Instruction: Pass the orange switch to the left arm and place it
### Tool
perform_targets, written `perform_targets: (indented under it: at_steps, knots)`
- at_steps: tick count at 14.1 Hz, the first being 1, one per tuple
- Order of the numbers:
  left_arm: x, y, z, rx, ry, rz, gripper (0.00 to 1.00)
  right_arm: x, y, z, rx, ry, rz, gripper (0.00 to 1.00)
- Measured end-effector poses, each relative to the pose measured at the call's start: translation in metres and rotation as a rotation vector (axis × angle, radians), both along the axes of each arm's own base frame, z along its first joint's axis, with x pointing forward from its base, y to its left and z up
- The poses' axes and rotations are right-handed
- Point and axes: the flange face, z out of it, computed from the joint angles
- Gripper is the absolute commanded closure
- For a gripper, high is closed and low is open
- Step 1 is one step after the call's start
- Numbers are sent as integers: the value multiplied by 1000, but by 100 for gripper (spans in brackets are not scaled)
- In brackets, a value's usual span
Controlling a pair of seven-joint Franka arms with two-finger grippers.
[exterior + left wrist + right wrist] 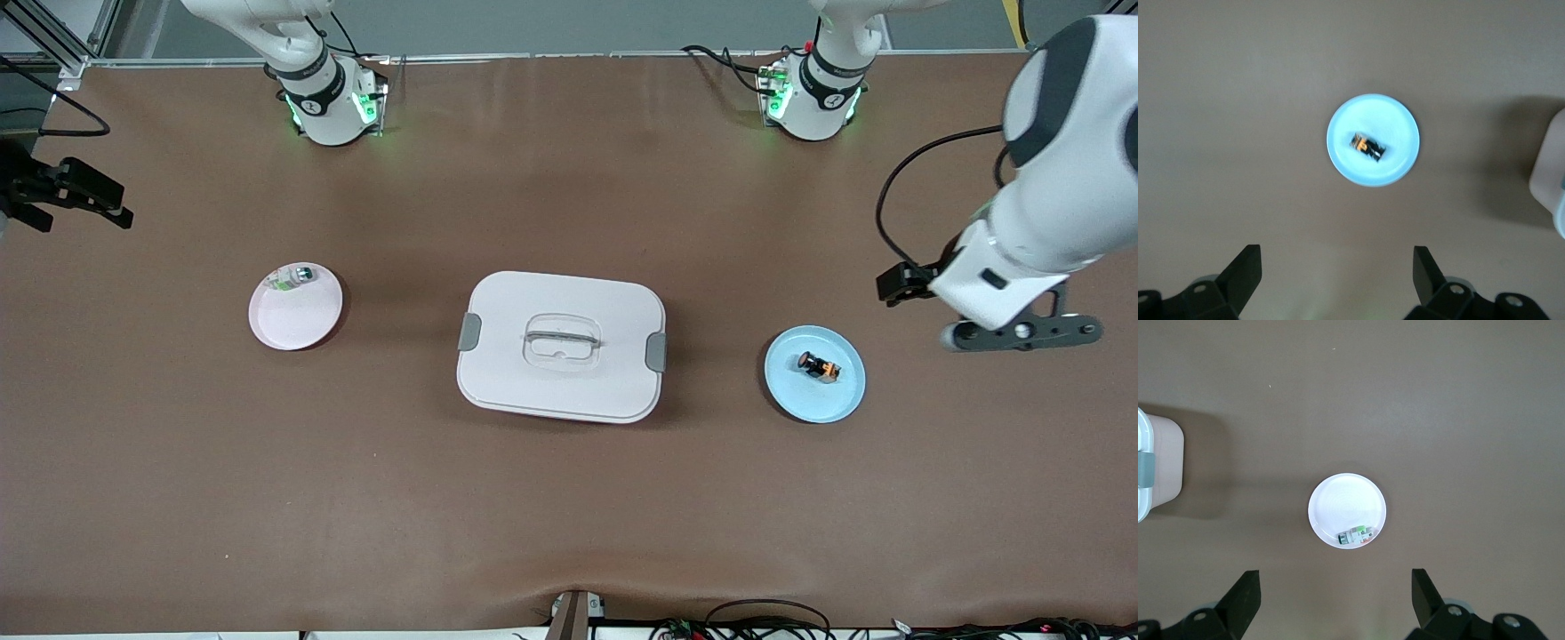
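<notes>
The orange switch (820, 366) (1367, 146), black with an orange cap, lies on a round blue plate (845, 396) (1398, 120) toward the left arm's end of the table. My left gripper (1022, 333) (1337, 267) hangs open and empty in the air beside that plate, off its edge toward the table end. The white box (562, 345) (1548, 173) (1158, 463) with grey clips stands mid-table between the two plates. My right gripper (76, 196) (1336, 590) is open and empty, high over the table edge at the right arm's end.
A pink plate (293, 324) (1345, 497) toward the right arm's end carries a small clear-silver switch with a green part (295, 277) (1356, 535). Both arm bases (329, 98) (813, 93) stand along the table's farthest edge. Cables run along the nearest edge.
</notes>
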Motion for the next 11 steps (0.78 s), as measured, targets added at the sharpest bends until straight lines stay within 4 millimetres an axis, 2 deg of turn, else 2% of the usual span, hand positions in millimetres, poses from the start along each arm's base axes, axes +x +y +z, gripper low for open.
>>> perform_targets:
  at_steps: [2,4,6,8,11]
  knots:
    - [-5,29,16,-40,-2,56,0,0,0,0,0,0,0,0]
    - [-18,50,38,-43,-19,77,0,0,0,1,0,-1,0,0]
    - [-35,59,52,-44,-25,85,0,0,0,1,0,-3,0,0]
    - [-47,60,58,-50,-27,75,0,0,0,2,-1,-4,0,0]
    - [-50,72,55,-61,-19,97,0,0,-1,3,-2,-6,-1,0]
